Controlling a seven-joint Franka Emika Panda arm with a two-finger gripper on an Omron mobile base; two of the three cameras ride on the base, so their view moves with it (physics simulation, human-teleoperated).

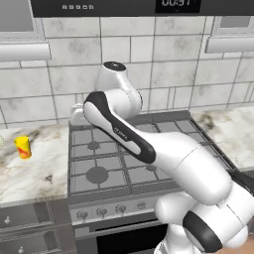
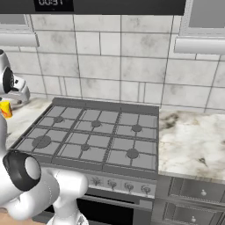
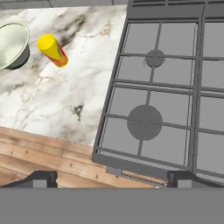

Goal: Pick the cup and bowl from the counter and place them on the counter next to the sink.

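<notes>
So here's my view: one small yellow cup (image 3: 52,50), a plain cylinder with a red-orange pattern wrapped round its side, sitting on the counter (image 3: 57,100) just beside one bowl (image 3: 10,43). The bowl is wide and round, pale cream-green, with a thick rim and a deep tapered inside; it's cut off at the left edge of my hand view. Cup and bowl are close together but apart as far as I can see, both on the far left stretch of marble, left of the stove (image 3: 166,87).

The counter is white marble with grey-brown veins, smooth and glossy. It carries on to the right of the stove too. The stove is flat grey with square grates, and I count six round burners in the right base view. A row of knobs (image 2: 127,186) runs along its front edge. Grey drawers sit under the counter, and a wood floor (image 3: 39,157) shows below.

Behind it all is a wall (image 2: 123,66) of pale grey tiles.

My gripper (image 3: 112,178) has its fingers spread as wide as they go, holding nothing, hovering above the stove's near left corner.
</notes>
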